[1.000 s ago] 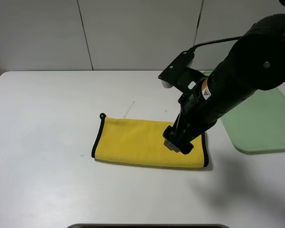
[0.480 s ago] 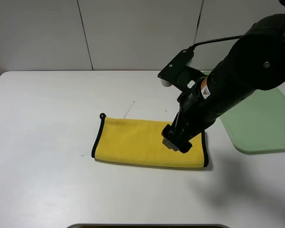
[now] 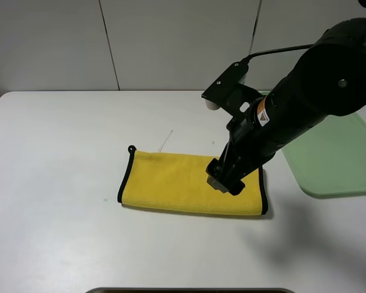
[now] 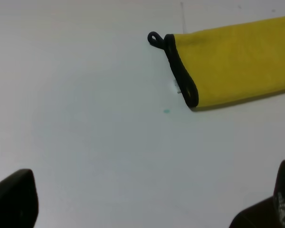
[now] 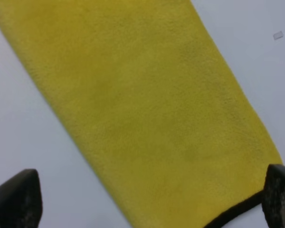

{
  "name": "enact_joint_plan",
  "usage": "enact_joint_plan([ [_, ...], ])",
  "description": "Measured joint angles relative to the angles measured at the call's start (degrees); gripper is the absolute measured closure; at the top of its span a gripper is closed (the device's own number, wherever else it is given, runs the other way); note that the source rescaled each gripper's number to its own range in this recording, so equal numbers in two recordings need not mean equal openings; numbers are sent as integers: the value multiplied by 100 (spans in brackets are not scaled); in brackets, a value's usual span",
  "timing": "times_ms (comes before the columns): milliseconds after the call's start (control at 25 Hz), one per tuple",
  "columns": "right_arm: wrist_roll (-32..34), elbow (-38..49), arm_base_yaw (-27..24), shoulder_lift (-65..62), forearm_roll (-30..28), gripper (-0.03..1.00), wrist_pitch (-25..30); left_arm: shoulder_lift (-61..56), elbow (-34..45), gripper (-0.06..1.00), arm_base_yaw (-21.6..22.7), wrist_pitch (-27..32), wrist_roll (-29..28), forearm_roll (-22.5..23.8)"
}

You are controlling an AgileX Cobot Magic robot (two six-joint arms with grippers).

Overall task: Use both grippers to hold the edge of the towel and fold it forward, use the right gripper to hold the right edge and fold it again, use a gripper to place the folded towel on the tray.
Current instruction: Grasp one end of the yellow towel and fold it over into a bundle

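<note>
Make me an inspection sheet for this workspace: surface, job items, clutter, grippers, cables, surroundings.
Surface: white table, one small greenish speck near the towel's left end.
Job's things: yellow towel folded once into a long strip, lying flat; pale-green tray to its right, towel not on it.
Clutter: thin white thread behind the towel.
Grippers: right gripper open, over the towel's right part, contact unclear; left gripper open, holding nothing, over bare table.
Cables: black cable above the right arm's camera block, clear of the towel.
Surroundings: white panelled wall behind the table.
</note>
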Motion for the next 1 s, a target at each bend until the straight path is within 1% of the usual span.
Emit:
enact_joint_plan([
  [320, 0, 0, 0, 0, 40, -3, -69, 0, 0, -6, 13, 0, 0, 0],
  [440, 28, 0, 0, 0, 159, -3, -86, 0, 0, -6, 261, 0, 0, 0],
  [560, 52, 0, 0, 0, 282, -3, -87, 0, 0, -6, 730, 0, 0, 0],
  [800, 63, 0, 0, 0, 449, -3, -130, 0, 0, -6, 1951, 0, 0, 0],
  [1000, 70, 0, 0, 0, 782, -3, -130, 0, 0, -6, 2875, 0, -2, 0],
])
